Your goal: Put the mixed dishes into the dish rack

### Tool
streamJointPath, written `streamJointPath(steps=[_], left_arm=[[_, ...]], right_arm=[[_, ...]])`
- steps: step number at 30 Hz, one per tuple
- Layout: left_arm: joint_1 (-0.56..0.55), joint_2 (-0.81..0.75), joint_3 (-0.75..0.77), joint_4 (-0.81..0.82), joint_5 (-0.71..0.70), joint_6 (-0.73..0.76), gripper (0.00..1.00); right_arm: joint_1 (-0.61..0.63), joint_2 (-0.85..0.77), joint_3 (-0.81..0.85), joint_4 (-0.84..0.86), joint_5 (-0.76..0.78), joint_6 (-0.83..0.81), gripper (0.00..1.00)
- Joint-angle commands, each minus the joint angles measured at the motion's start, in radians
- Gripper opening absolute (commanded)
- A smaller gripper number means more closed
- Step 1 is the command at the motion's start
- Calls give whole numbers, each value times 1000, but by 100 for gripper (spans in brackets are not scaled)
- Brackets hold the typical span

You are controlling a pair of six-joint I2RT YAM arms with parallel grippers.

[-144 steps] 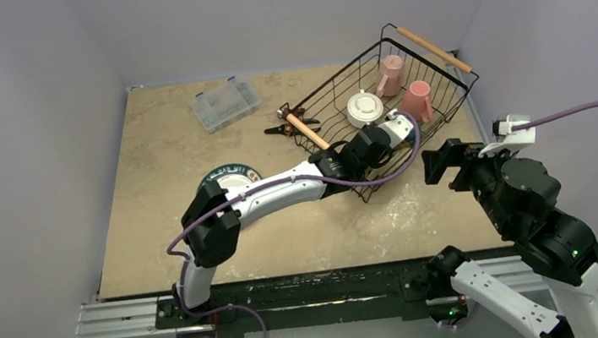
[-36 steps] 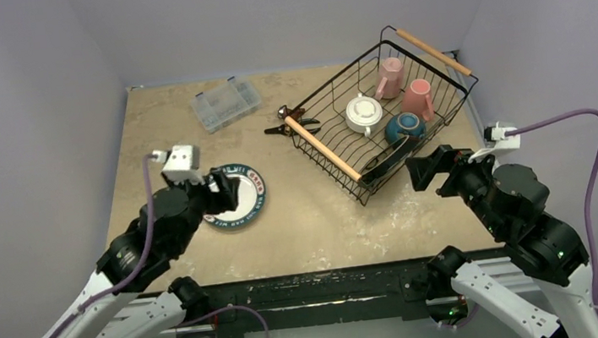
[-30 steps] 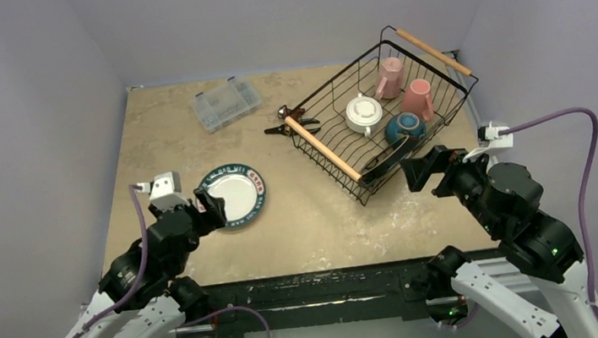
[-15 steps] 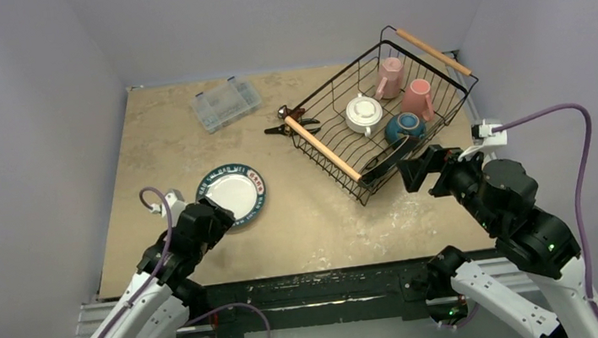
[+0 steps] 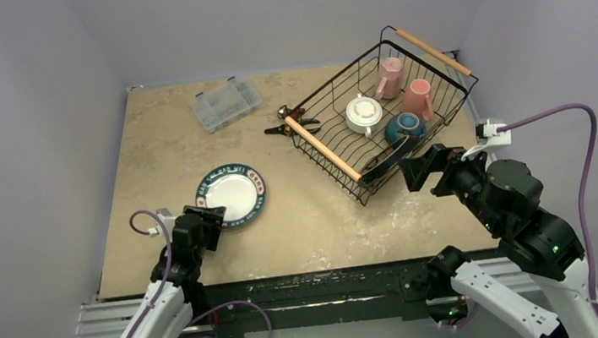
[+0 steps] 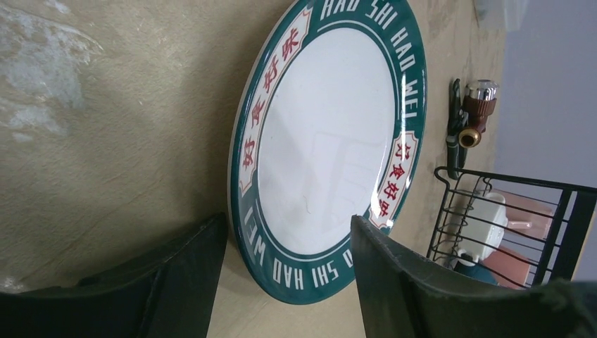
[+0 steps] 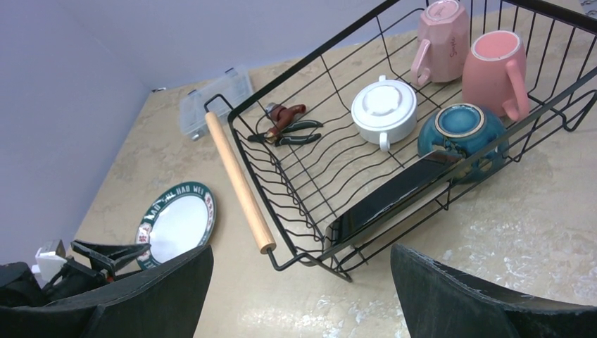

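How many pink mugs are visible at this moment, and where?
2. Both are inside the black wire dish rack, toward its far right end: one pink mug by the far corner, the other pink mug just nearer, beside the blue bowl. None seems hidden elsewhere.

The large plate (image 6: 324, 141) is glazed ceramic, glossy enough to throw reflections off its white middle. Under it, the table (image 6: 105, 141) looks like matt, mottled tan stone with chalky scuffs. The left gripper (image 6: 287, 220) has fingers (image 6: 179, 274) of dull black plastic. To the right, the dish rack (image 7: 317, 176) is thin black coated wire with a smooth, pale wooden handle (image 7: 239, 184). Inside it, the pink mugs (image 7: 496, 70) look satin-smooth, while the white two-handled cup (image 7: 384, 105) and the blue bowl (image 7: 461, 130) are shiny glaze. Far left, the box (image 5: 226, 103) is clear plastic.
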Motion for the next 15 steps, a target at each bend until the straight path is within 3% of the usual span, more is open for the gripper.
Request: streamJointPath(steps=[1,6,13,15], left_arm=[[11,38,3,45,-98,8,63],[17,71,-13,63,-141,-32,54],[18,161,-26,174,-160,-28,50],[18,164,-33,179,-176,-24,42]], right_arm=[[2,5,45,9,-9,15,99],[3,9,59,7,-9,11,99],[1,12,64,8,-11,11,99],[2,11,64,7,-11,13,99]])
